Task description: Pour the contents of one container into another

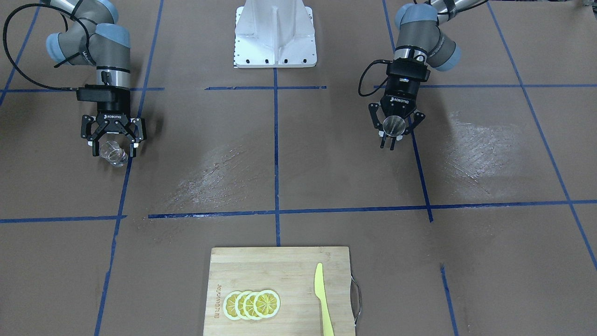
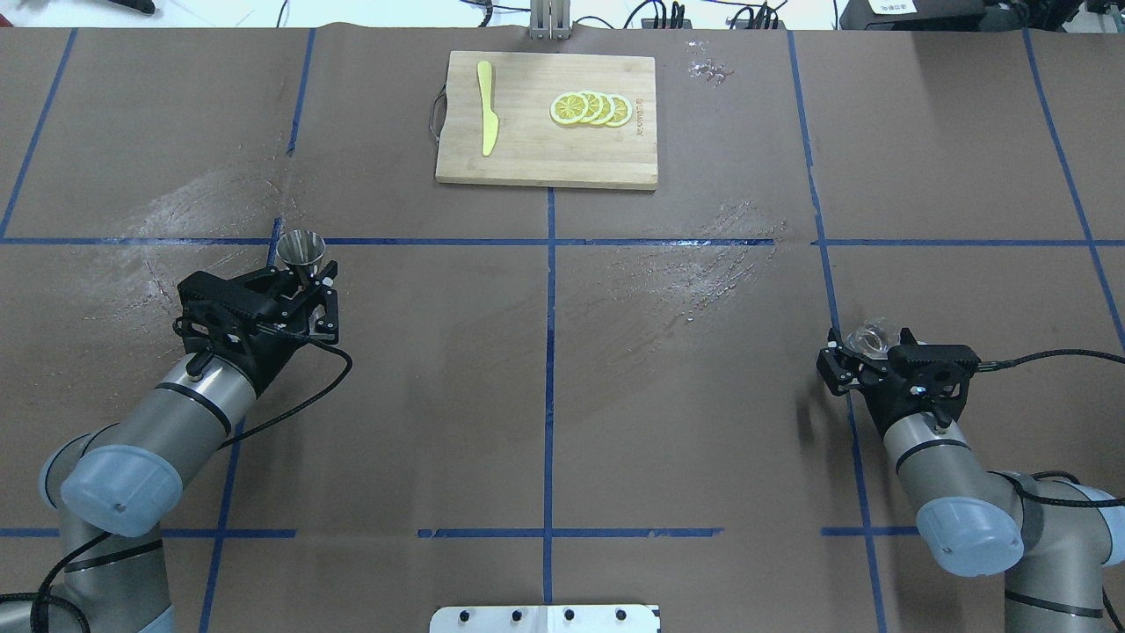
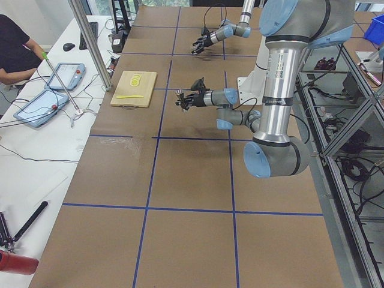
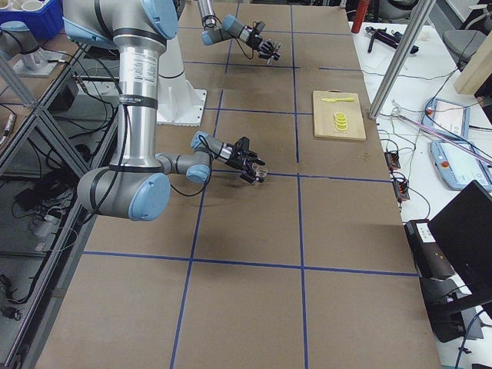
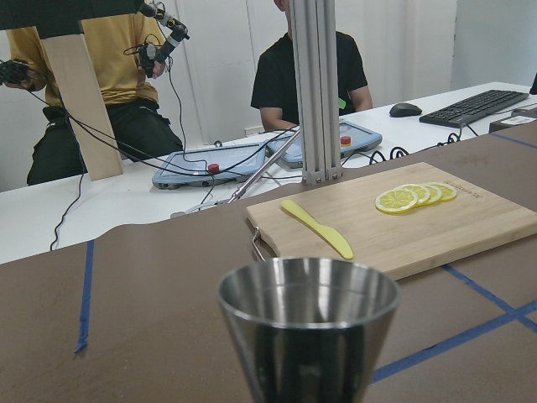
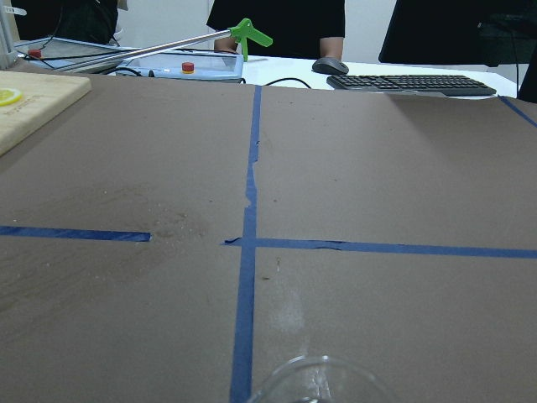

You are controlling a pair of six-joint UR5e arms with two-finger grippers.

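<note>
Left gripper (image 2: pixel 303 274) has its jaws closed on the steel jigger (image 2: pixel 300 249), upright, lifted off the table (image 2: pixel 545 352) on the left side. Right gripper (image 2: pixel 866 347) has its jaws open around the clear glass (image 2: pixel 870 337), far right side, also upright by the look of it. The two are well apart, so nothing poured yet. Risks from here: arms must converge mid-table, and a misaligned jigger lip would spill onto the paper, which already shows wet-looking smears. The glass is slick and transparent; a weak grip could let it slip when tilted. Far side: cutting board (image 2: pixel 545 167) with knife (image 2: pixel 486 119) and lemon slices (image 2: pixel 590 108), clear of the work.
</note>
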